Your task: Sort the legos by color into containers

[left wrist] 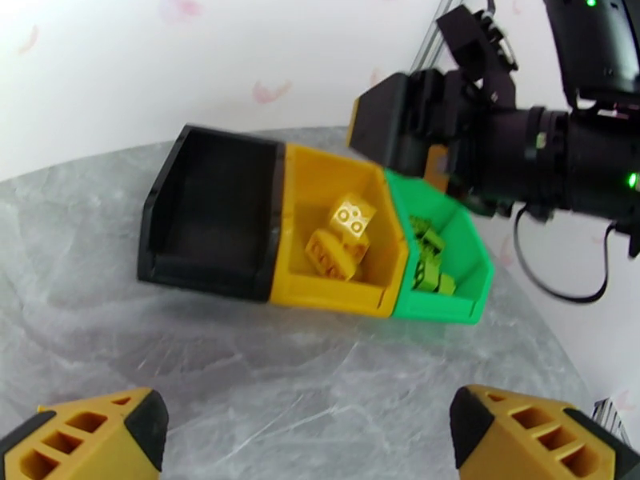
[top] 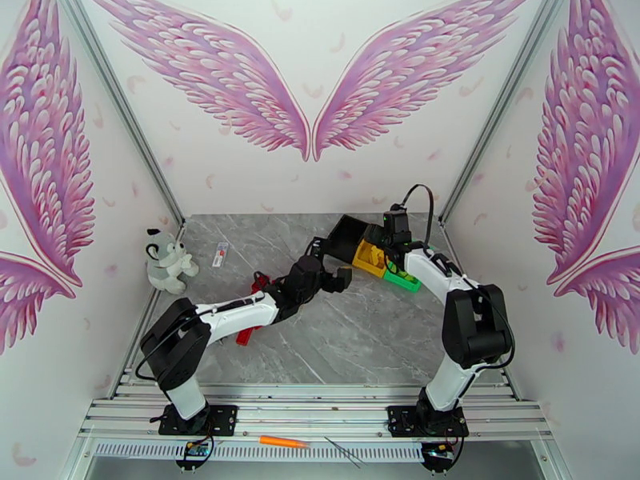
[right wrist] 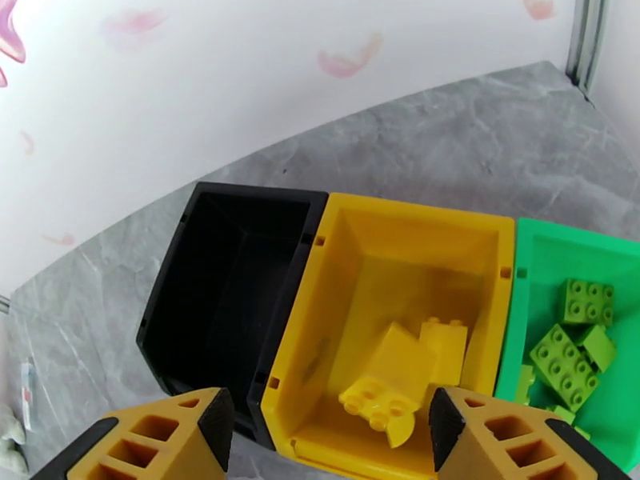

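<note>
The right gripper [right wrist: 330,418], jaws apart and empty, is hovering over the square yellow plastic bin [right wrist: 416,211], where yellow studded bricks [right wrist: 400,370] are lying. Light green studded bricks [right wrist: 570,358] are resting in the neighbouring green plastic bin [right wrist: 544,262]. The left gripper [left wrist: 308,414] is hanging wide open and empty.

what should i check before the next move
1. Right hand open and empty: ok.
2. Yellow bricks lying inside the yellow bin: ok.
3. Green bricks in the green bin: ok.
4. Left hand open and empty: ok.
5. Red bricks sorted: not ok, they lie on the table and the black bin looks empty.
</note>
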Available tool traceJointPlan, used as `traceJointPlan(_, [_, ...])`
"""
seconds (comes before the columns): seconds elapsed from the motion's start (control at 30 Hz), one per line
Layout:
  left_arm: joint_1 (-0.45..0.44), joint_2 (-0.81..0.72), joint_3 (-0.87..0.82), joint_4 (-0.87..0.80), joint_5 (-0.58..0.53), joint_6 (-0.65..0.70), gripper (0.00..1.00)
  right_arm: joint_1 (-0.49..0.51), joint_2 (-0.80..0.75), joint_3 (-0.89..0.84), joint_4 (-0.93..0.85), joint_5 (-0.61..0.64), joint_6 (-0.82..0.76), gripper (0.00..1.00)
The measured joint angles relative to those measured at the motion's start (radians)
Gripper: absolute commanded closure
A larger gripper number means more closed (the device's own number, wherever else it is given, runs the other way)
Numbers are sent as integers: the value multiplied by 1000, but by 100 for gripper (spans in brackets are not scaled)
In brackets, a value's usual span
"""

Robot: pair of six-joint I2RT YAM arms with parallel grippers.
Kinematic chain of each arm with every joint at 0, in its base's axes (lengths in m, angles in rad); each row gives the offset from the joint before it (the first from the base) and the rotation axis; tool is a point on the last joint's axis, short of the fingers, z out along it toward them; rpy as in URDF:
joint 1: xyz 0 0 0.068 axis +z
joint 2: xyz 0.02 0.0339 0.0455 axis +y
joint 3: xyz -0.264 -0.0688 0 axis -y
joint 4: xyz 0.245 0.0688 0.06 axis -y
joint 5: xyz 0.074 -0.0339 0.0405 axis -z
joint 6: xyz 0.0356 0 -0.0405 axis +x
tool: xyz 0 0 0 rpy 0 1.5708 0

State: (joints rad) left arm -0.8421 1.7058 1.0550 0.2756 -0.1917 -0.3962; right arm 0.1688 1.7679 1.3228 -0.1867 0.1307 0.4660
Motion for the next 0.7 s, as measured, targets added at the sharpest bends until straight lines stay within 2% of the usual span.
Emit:
traceJointPlan(0.13, [11, -85, -122, 6, -44, -18, 1, 21, -30, -45, 6, -34, -6, 20])
traceJointPlan(0.27, [40, -175, -239, 7, -95, -49, 1, 83, -78, -106, 18, -88, -18, 18])
traceJointPlan(0.5, [143, -389, -450, -7, -161, -121, 1, 262, -94, -166, 30, -190, -60, 15])
traceJointPlan(0.7, [217, -571, -583, -37, -185, -180, 1, 443, -34, -168, 43, -237, -102, 12])
